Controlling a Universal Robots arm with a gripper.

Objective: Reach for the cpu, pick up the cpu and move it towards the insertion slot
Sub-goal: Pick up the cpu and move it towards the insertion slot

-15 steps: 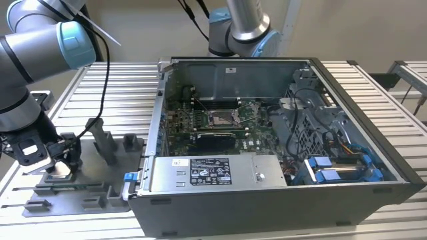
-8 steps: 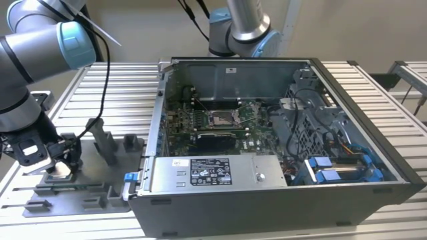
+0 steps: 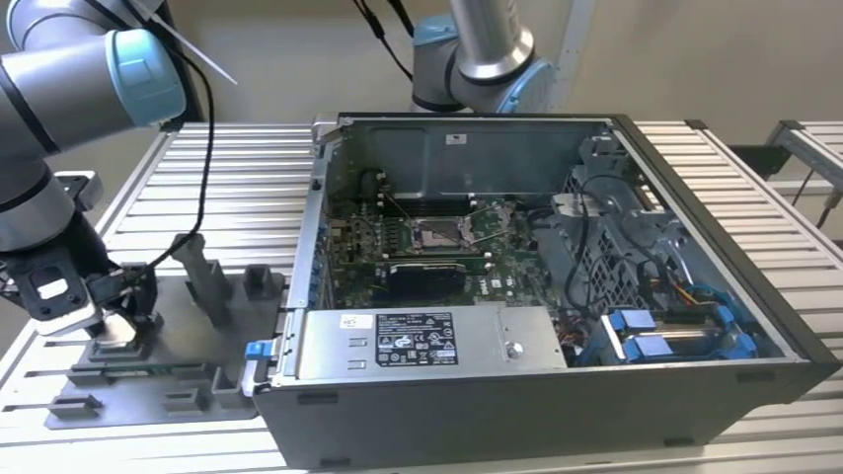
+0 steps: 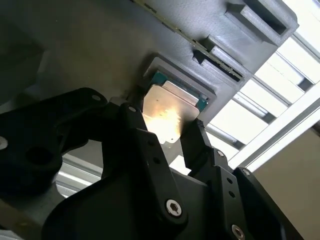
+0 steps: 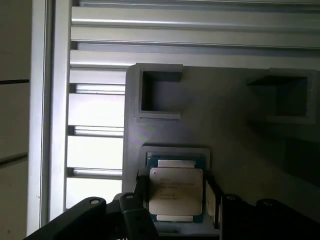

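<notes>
On fixture plate (image 3: 172, 336) | gripper (image 4: 165, 124) straddles cpu (image 5: 176, 192) in nest (image 5: 175, 150) | cpu top printed | clamp: cannot tell

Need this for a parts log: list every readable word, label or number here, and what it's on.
White label on the power supply: print too small to read.
Small sticker beside that label: too small to read.
Faint printed lines on the cpu: blurred, unreadable.
So no text can be quoted.
</notes>
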